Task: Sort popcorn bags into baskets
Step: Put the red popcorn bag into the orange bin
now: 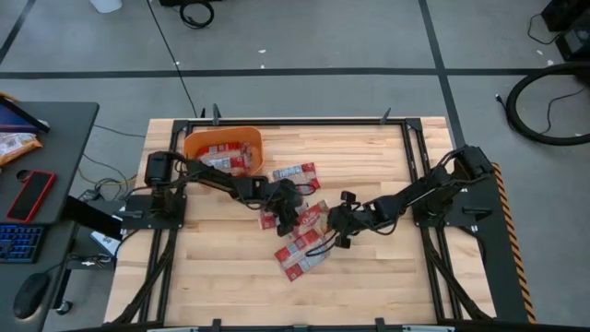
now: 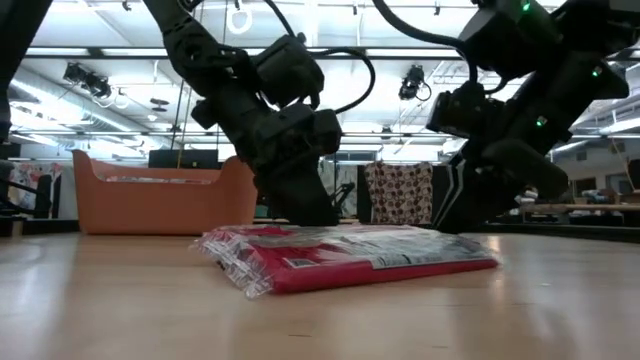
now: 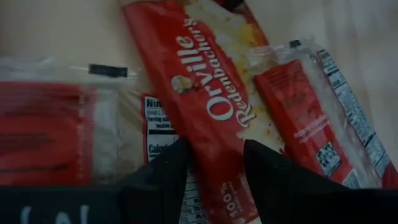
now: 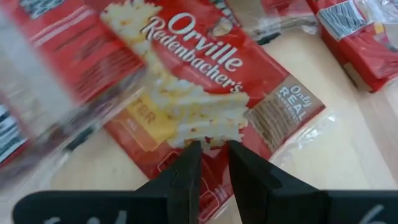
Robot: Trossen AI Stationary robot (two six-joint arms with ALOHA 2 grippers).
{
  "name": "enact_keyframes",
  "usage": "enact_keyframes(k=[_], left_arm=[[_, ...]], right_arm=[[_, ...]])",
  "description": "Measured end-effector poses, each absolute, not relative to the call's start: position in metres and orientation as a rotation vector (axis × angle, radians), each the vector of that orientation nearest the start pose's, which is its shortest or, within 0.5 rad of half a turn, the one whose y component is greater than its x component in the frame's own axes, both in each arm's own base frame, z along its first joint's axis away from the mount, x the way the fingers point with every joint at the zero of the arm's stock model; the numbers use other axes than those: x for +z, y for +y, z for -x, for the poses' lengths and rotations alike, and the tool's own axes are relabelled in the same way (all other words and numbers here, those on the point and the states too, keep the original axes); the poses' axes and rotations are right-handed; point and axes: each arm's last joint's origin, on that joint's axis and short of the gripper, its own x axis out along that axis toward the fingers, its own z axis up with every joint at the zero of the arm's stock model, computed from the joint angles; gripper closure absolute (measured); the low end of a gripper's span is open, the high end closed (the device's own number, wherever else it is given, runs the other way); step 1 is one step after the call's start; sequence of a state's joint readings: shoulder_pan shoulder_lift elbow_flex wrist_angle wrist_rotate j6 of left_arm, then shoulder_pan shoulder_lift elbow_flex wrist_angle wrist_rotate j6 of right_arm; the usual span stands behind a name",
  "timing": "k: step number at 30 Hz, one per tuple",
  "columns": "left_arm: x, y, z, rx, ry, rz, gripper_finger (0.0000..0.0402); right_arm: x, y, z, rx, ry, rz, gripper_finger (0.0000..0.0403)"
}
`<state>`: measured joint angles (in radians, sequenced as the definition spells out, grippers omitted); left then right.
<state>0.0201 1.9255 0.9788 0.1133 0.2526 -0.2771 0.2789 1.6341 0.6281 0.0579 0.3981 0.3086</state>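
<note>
Left end effector (image 1: 293, 214) low over the loose bags (image 1: 302, 242) mid-table, fingers narrowly parted astride one (lining up a pinch). Right end effector (image 1: 337, 228) beside it, fingers nearly closed, empty. Basket (image 1: 224, 150) well behind the left.

Dark jointed arms, black cables

The high view looks straight down on the whole pale wooden slatted table (image 1: 369, 277). The low view looks level across it. Each wrist view peers close past its own fingers. All share the flat red plastic popcorn packets (image 1: 300, 235).
</note>
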Motion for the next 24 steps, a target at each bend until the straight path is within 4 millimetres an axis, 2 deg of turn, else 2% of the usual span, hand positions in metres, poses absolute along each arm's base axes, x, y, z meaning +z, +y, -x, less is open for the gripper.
enact_keyframes(k=[9,12,18,24], left_arm=[[0.113,-0.016,-0.374,-0.169,0.800,0.357,0.0248],[0.114,-0.018,-0.375,-0.178,0.782,0.355,0.0278],[0.115,-0.017,-0.376,-0.151,0.766,0.345,0.0377],[0.118,-0.017,-0.375,-0.163,0.764,0.338,0.0392]], right_arm=[[0.115,0.058,-0.268,-0.258,0.858,0.017,0.0316],[0.115,0.058,-0.268,-0.259,0.856,0.014,0.0316],[0.115,0.058,-0.268,-0.264,0.852,0.004,0.0316],[0.120,0.059,-0.272,-0.271,0.874,0.004,0.0316]])
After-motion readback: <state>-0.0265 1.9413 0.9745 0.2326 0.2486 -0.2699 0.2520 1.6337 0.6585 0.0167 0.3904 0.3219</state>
